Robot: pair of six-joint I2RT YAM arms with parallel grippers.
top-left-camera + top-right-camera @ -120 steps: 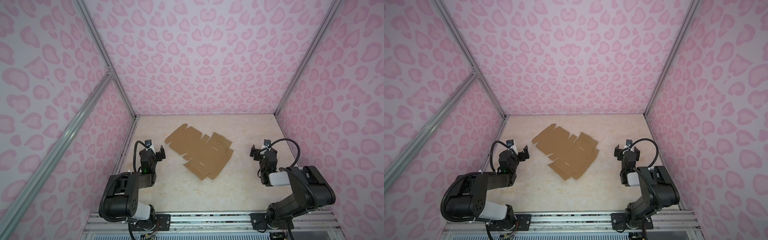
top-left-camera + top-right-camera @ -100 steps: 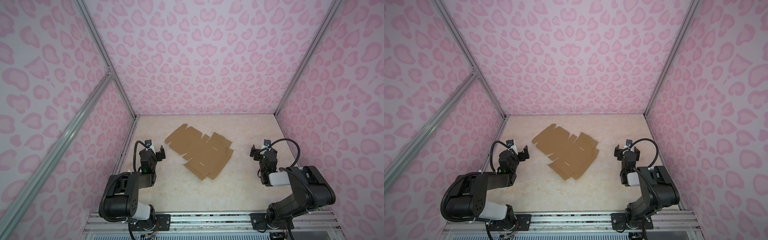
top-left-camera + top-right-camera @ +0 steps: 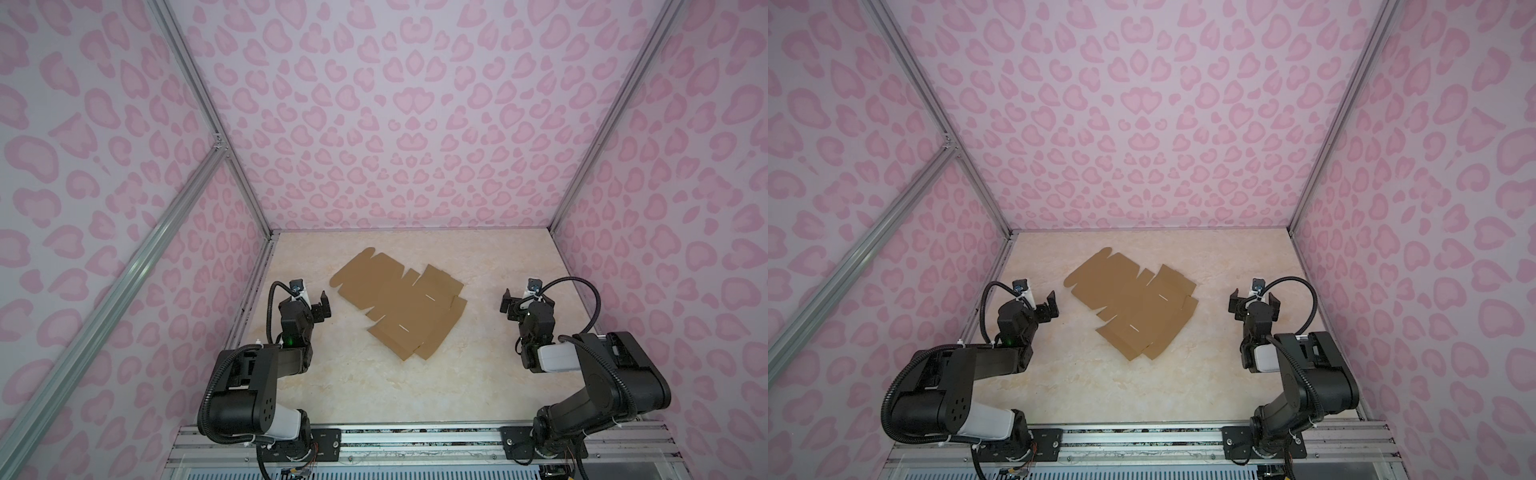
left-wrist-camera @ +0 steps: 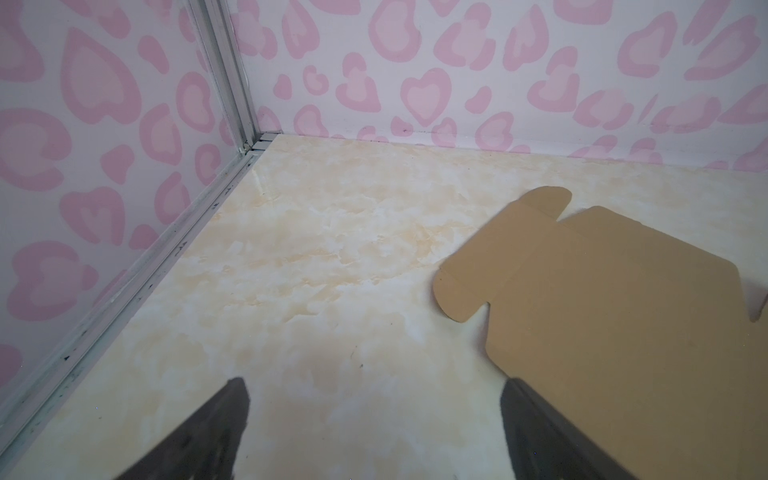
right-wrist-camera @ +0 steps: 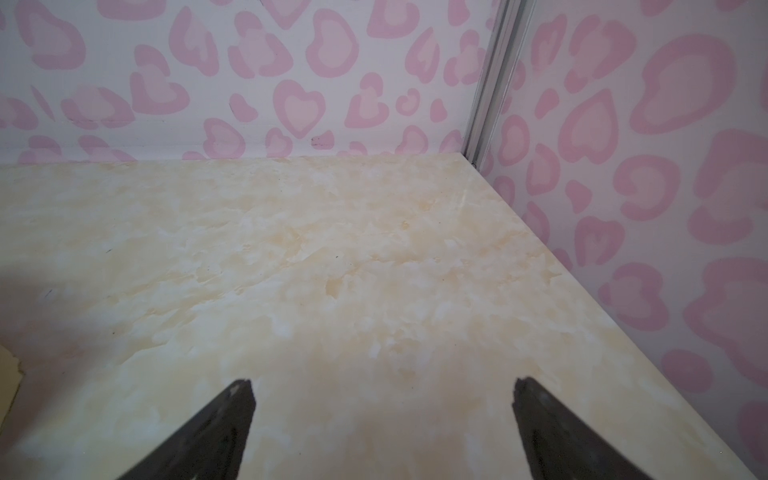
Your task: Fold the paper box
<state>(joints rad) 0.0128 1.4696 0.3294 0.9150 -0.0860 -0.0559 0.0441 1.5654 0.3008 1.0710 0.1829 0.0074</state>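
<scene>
The paper box (image 3: 399,305) (image 3: 1133,305) lies flat and unfolded on the table in both top views, a brown die-cut sheet with flaps and slits, set diagonally near the middle. My left gripper (image 3: 312,302) (image 3: 1040,306) hovers just left of the sheet, open and empty. In the left wrist view the sheet's rounded tabs (image 4: 602,299) lie beyond and to one side of the open gripper (image 4: 374,390). My right gripper (image 3: 523,302) (image 3: 1253,303) is open too, apart from the sheet, which lies on its left. The right wrist view shows only bare table between the gripper's (image 5: 383,386) fingers.
The marbled cream table (image 3: 374,386) is enclosed on three sides by pink heart-patterned walls (image 3: 407,124) with aluminium posts at the corners. A metal rail (image 3: 415,436) carrying both arm bases runs along the front edge.
</scene>
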